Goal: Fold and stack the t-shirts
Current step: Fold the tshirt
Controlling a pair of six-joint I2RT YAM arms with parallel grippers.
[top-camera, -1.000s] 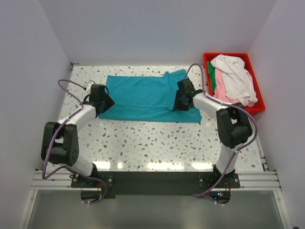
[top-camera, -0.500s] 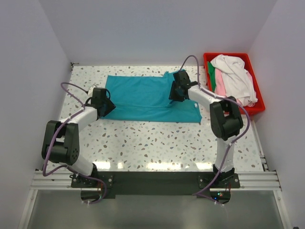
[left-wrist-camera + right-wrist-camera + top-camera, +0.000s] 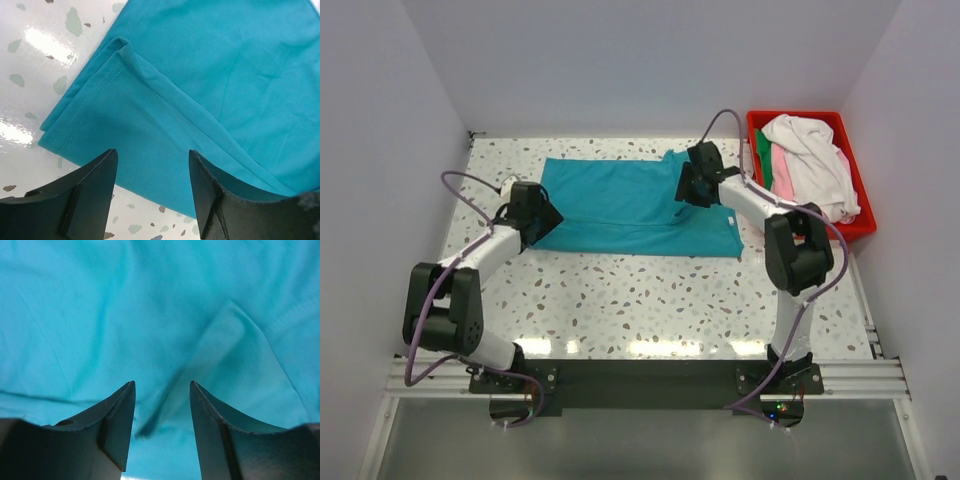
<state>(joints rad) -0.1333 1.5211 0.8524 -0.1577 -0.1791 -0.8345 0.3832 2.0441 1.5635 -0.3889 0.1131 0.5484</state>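
Find teal t-shirt (image 3: 630, 200) spread flat on the speckled table (image 3: 650, 300), toward 12 o'clock of the table's middle, long side running from 9 to 3 o'clock. See a fold seam along its length, with the strip at its 6 o'clock side doubled over.

Note left gripper (image 3: 542, 220) at the shirt's 9 o'clock end, over the corner nearest the arm bases. Confirm from the left wrist view: fingers (image 3: 90, 195) parted about halfway, gripping nothing, with the layered, stitched corner of the cloth lying below the gap and bare table at 9 o'clock of that corner.

Note right gripper (image 3: 688, 190) over the shirt's 3 o'clock half, close to the edge at 12 o'clock. Confirm from the right wrist view: fingers (image 3: 112, 425) likewise parted about halfway, nothing clamped, a soft crease of teal cloth running under the gap. Cannot tell whether the tips touch the cloth.

Log red bin (image 3: 798, 114) at 2 o'clock, just off the table corner, holding white t-shirt (image 3: 815, 160) heaped over pink t-shirt (image 3: 785, 190), and dark green t-shirt (image 3: 763, 172) at the bin's 9 o'clock wall.
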